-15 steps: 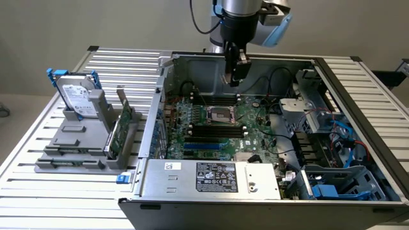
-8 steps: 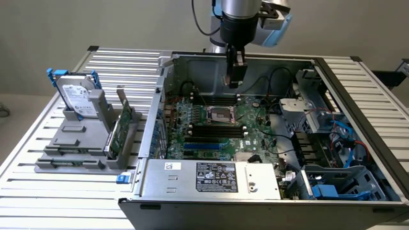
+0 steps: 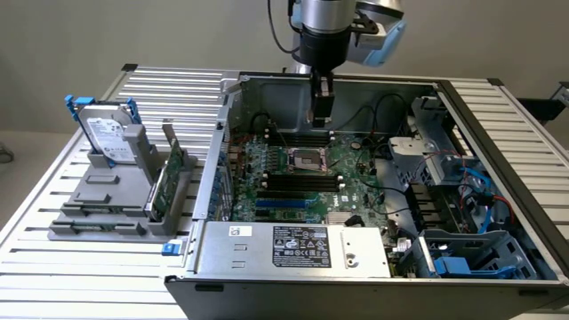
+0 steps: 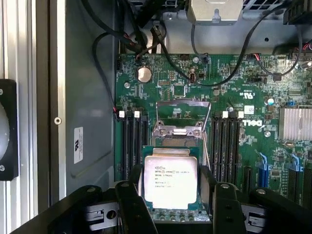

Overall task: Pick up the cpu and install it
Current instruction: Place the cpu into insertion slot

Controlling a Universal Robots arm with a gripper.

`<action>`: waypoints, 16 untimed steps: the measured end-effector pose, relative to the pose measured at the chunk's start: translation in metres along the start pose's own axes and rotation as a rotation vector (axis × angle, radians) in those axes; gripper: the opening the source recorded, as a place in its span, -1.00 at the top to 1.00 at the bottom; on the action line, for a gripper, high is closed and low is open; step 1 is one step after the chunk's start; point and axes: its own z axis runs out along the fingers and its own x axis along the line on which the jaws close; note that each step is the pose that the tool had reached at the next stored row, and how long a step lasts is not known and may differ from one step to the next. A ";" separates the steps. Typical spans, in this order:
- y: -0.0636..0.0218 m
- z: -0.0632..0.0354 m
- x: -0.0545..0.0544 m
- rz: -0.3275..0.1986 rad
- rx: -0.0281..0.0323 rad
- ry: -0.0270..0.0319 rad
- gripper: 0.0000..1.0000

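The cpu (image 4: 168, 181), a flat square chip with a silvery printed top and a green rim, sits between my two black fingers (image 4: 130, 200), which press on its two opposite edges. My gripper (image 4: 171, 195) is shut on it. In the exterior view the gripper (image 3: 322, 121) hangs straight down inside the open computer case, above the green motherboard (image 3: 294, 193) and a little behind the CPU socket (image 3: 307, 160). The socket (image 4: 181, 130) lies just beyond the chip, its metal load frame raised open.
Black memory slots (image 4: 131, 146) flank the socket on both sides. Cables (image 4: 195, 63) run over the board's far part. The case wall (image 3: 218, 147) and power supply (image 3: 298, 248) border the board. Outside the case, a grey rack (image 3: 111, 200) holds a hard drive (image 3: 108, 137) and an upright green card (image 3: 169, 180).
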 end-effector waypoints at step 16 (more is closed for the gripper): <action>-0.0144 0.0254 -0.005 0.038 -0.0014 -0.0122 -0.09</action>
